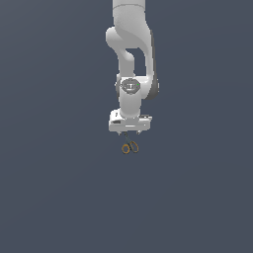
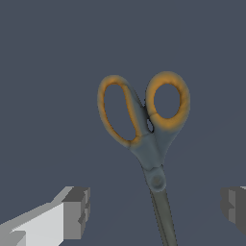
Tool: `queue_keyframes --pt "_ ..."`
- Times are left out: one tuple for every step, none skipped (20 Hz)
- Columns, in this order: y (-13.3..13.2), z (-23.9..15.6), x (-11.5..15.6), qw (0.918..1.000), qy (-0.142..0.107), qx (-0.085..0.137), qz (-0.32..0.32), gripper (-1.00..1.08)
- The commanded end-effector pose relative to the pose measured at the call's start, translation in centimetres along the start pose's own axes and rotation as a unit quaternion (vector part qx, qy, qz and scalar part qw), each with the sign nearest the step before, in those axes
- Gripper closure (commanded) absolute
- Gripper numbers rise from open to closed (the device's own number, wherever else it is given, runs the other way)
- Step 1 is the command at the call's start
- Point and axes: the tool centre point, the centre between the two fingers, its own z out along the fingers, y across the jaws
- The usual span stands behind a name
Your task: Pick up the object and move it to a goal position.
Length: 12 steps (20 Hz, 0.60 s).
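Note:
The scissors (image 2: 144, 129) have two orange-yellow oval handle loops and dark grey blades. They lie on the flat dark grey surface. In the exterior view the scissors (image 1: 130, 147) show just below the white hand of the arm. My gripper (image 1: 129, 133) points straight down over them. In the wrist view the gripper (image 2: 153, 209) is open, with one finger (image 2: 72, 214) and the other finger (image 2: 235, 204) far apart. The blades run between the two fingers and touch neither. The blade tips are out of the wrist view.
The dark grey surface (image 1: 54, 188) spreads evenly around the scissors. No other object shows in either view.

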Motion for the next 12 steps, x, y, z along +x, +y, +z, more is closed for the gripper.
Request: queue_keyframes --pt "0.0 0.2 -0.3 1.0000 0.001 0.000 -0.001 -0.92" --pt "0.0 0.2 -0.3 1.0000 0.001 0.000 -0.001 -0.92" --pt "0.0 0.1 -0.2 1.0000 0.000 0.000 0.000 -0.92" --pt "0.0 0.2 -0.2 1.0000 0.000 0.000 0.000 -0.92" --pt "0.0 0.3 -0.2 1.0000 0.000 0.000 0.000 -0.92" --pt "0.0 0.4 -0.2 1.0000 0.000 0.000 0.000 -0.92" --pt "0.0 0.6 -0.2 1.0000 0.000 0.000 0.000 -0.92" --pt "0.0 0.9 -0.2 1.0000 0.000 0.000 0.000 -0.92" --pt "0.0 1.2 -0.3 1.0000 0.000 0.000 0.000 -0.92" --pt "0.0 1.6 -0.3 1.0000 0.000 0.000 0.000 -0.92" --pt "0.0 2.0 -0.3 1.0000 0.000 0.000 0.000 -0.92" --pt "0.0 2.5 -0.3 1.0000 0.000 0.000 0.000 -0.92"
